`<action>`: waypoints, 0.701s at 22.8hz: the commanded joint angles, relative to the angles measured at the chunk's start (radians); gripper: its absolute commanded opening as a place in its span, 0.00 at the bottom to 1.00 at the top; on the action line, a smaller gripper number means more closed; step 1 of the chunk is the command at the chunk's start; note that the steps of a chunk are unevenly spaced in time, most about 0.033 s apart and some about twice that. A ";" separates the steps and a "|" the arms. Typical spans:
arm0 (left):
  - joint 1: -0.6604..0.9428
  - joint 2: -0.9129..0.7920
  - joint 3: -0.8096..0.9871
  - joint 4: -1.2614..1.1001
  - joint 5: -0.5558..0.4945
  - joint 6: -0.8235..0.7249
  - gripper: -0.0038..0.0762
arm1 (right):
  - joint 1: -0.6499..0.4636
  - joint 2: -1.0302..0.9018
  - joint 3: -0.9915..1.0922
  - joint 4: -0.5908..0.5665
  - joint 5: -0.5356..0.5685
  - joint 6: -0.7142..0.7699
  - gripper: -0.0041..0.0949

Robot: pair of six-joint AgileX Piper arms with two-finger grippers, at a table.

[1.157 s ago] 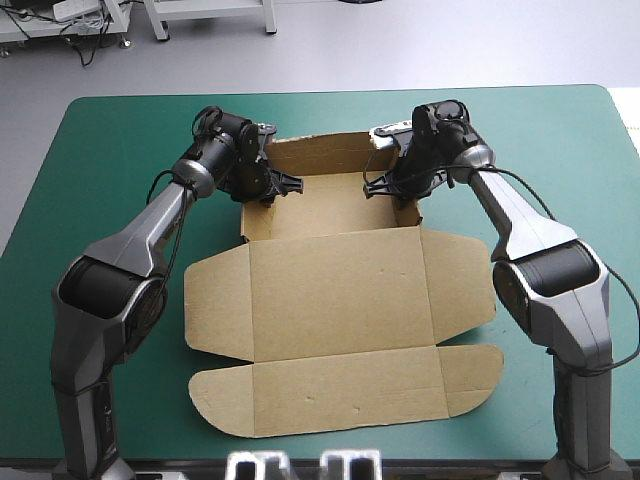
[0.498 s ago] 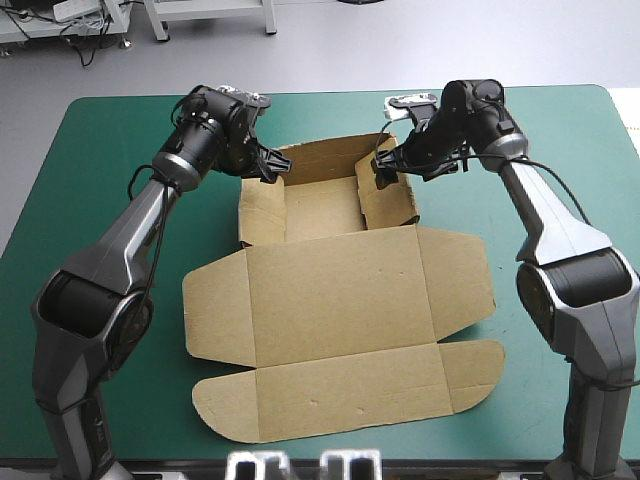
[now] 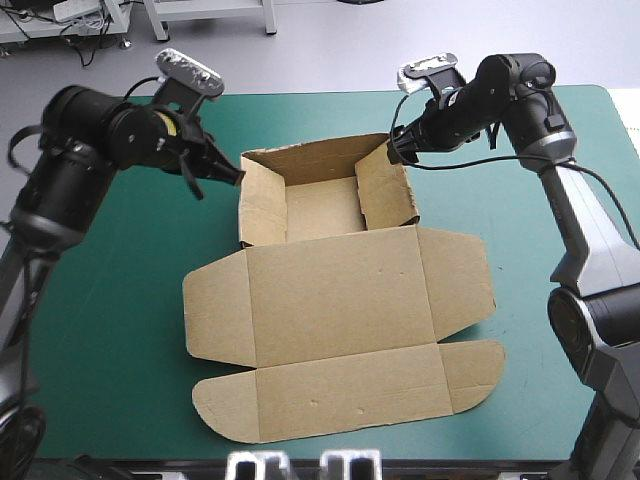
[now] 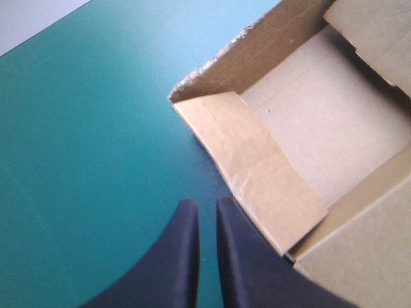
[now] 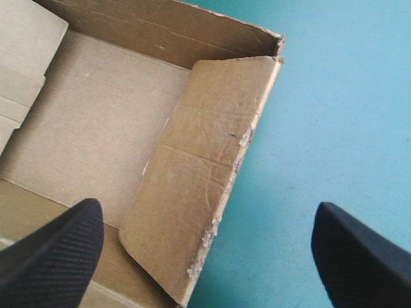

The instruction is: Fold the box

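**Box [image 3: 320,212]: tray formed, just released**

On teal-green cover [image 3: 100,290], mid-table: far part raised as open tray, lid [image 3: 335,295] flat toward near edge. Side walls [image 3: 262,205] upright unaided. Nearly closed, empty left gripper [image 3: 228,172] now lifted clear beside far-left corner; wide-spread, empty right gripper [image 3: 395,150] raised off far-right corner. Tuck apparently holding.

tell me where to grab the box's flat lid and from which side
Probably its side flaps: left hand on the left flap, right hand on the right flap, each low from outside. The lid lies flat; these flaps jut past the raised tray, outer edges free.
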 commanded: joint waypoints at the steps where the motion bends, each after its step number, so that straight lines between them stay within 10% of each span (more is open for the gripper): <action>1: -0.005 -0.156 0.110 0.011 0.047 0.054 0.04 | -0.008 -0.043 -0.029 -0.013 0.010 -0.013 0.85; 16: -0.005 -0.614 0.744 0.042 -0.069 -0.147 0.03 | -0.008 0.194 -0.029 0.063 -0.022 0.006 0.76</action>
